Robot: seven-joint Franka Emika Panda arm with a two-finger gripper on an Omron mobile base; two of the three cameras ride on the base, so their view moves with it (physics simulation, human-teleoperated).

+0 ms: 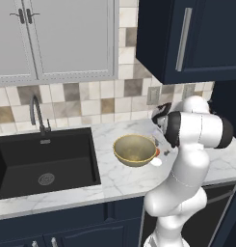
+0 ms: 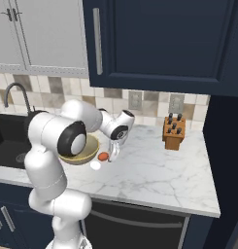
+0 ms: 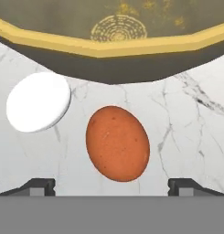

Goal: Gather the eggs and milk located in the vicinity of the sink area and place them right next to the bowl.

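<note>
So the fingers (image 3: pixel 111 185) are spread wide apart with nothing between them, and both tips sit low at either side of the hand view. Right below them a brown egg (image 3: pixel 117 143) lies on the marble bench (image 3: pixel 186 128), not touched by either tip. Just beside it is a white egg (image 3: pixel 38 101), a small gap between the two. Both eggs sit right next to the bowl (image 3: pixel 109 45), whose yellowish rim curves across the top of the hand view with the speckled inside above it.

From the left base view the bowl (image 1: pixel 134 149) stands on the bench (image 1: pixel 119 178) a little way off from the sink (image 1: pixel 42 161), and the white egg (image 1: pixel 156 162) shows just beside its rim. The brown one is mostly hidden there by the bowl. From the right base view the brown egg (image 2: pixel 104 156) and white egg (image 2: pixel 95 165) lie close together at the bowl (image 2: pixel 86 151), with the fingers (image 2: pixel 113 151) hanging just over them.

Further out, the tap (image 1: pixel 37 113) stands behind the sink, and a wooden knife block (image 2: pixel 173 132) sits well apart by the tiled wall.
</note>
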